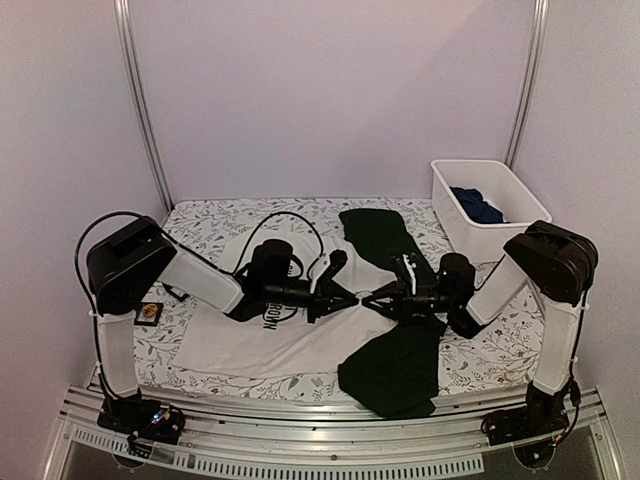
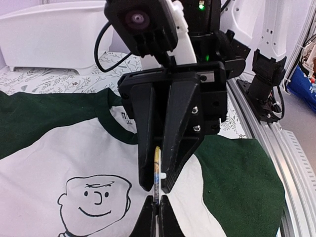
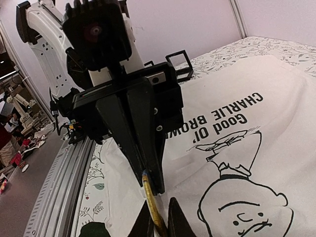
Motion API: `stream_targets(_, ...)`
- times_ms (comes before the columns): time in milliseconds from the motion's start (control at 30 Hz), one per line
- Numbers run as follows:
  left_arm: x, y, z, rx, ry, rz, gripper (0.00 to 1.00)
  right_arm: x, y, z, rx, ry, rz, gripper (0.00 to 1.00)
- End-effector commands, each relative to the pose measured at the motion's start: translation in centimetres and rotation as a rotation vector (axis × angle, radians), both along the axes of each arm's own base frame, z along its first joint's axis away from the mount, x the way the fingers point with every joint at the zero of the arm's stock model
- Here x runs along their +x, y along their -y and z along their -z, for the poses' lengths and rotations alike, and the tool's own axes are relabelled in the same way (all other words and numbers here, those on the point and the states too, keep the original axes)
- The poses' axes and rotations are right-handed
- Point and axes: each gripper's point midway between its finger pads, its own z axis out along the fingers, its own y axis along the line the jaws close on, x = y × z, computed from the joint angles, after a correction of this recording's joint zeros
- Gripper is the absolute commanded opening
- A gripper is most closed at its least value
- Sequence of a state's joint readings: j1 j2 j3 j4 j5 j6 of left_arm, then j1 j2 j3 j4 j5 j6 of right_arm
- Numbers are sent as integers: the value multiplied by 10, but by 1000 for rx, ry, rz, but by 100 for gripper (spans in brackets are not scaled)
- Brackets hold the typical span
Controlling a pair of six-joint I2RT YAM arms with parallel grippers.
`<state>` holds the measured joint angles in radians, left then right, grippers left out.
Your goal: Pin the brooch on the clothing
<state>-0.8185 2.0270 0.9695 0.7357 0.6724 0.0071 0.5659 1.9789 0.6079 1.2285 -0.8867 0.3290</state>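
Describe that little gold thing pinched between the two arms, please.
The brooch shows only edge-on: a thin, slightly curved sliver with a golden-yellow rim that looks metallic, plus a pale patch in the left wrist view. Its face and pin are hidden. It hangs above the white chest of the T-shirt, near the cartoon face, apparently clear of the cloth. The left gripper and right gripper meet tip to tip, and the left jaws appear closed on it, the right ones slightly open around it.

Plain pale lilac walls (image 1: pixel 330 90) stand at 9, 12 and 3 o'clock, evenly lit. Metal poles (image 1: pixel 141 100) rise at 11 and 1 o'clock. A leaf-print cloth (image 1: pixel 215 215) covers the table. A white plastic bin (image 1: pixel 492 240) at 2 o'clock holds a dark blue garment (image 1: pixel 478 206). An aluminium rail (image 1: pixel 330 440) runs along 6 o'clock.
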Motion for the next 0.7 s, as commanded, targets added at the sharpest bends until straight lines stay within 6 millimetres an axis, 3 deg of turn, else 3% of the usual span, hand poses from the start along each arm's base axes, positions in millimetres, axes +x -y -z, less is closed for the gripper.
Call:
stream_targets(0,-10,-4,5,20,-14,16,0,20,12,2,-2,-12,96,11)
stream_targets(233,-7,-5,6,21,-15,12,0,17,12,-1,-4,12,69,15)
stream_targets(433,-3,-7,10,39,20,-7,0,7,12,-1,-9,27,28,25)
stream_targets(567,3,-10,15,80,117,-33,0,4,15,-9,-21,54,29,33)
stream_targets(667,7,-11,17,129,228,-44,0,14,18,-21,-33,42,56,37)
